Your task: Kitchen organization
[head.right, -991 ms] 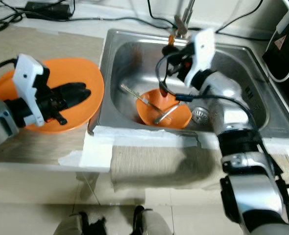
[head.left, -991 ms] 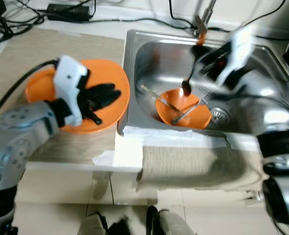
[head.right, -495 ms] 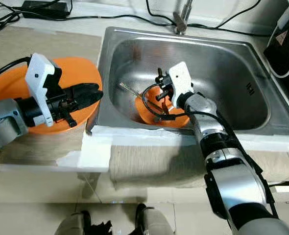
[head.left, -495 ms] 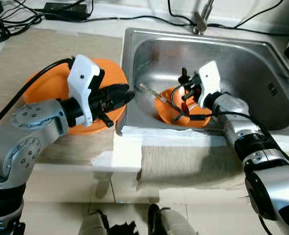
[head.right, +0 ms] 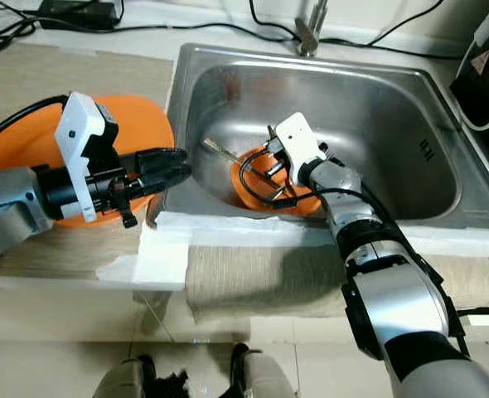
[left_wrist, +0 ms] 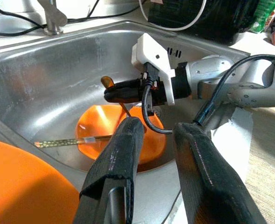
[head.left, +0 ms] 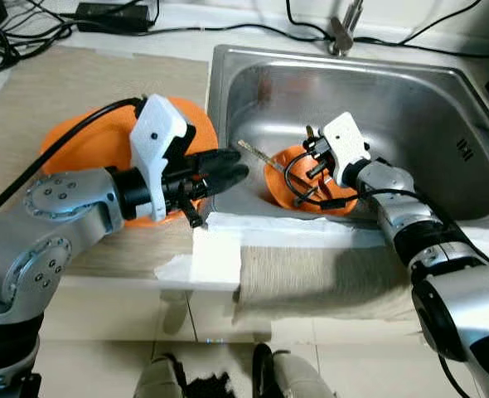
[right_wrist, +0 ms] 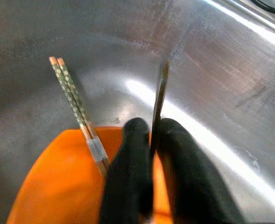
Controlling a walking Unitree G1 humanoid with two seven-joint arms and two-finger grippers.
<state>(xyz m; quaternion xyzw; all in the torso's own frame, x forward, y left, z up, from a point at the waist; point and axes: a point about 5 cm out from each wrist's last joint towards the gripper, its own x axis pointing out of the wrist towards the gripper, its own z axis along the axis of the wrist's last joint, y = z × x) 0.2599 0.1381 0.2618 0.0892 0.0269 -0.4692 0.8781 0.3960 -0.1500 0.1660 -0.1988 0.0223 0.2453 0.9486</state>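
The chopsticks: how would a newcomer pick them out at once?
Look in the steel sink, at the orange bowl on its floor. The chopsticks lean over that bowl's rim, a thin green-patterned pair with orange tips, unlike the dark utensil that the right gripper pinches.

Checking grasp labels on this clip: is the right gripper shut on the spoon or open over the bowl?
Shut on it. The right gripper pinches the spoon handle between its fingers, above the orange bowl.

One steel sink (head.left: 410, 91). One tap (head.left: 341, 29). One orange bowl (head.left: 288, 178). One orange plate (head.left: 79, 141). Two chopsticks (right_wrist: 77, 107), paired. One dark spoon (right_wrist: 159, 100). Two grippers: left gripper (head.left: 228, 166), right gripper (head.left: 312, 157). One beige cloth (head.left: 327, 282).
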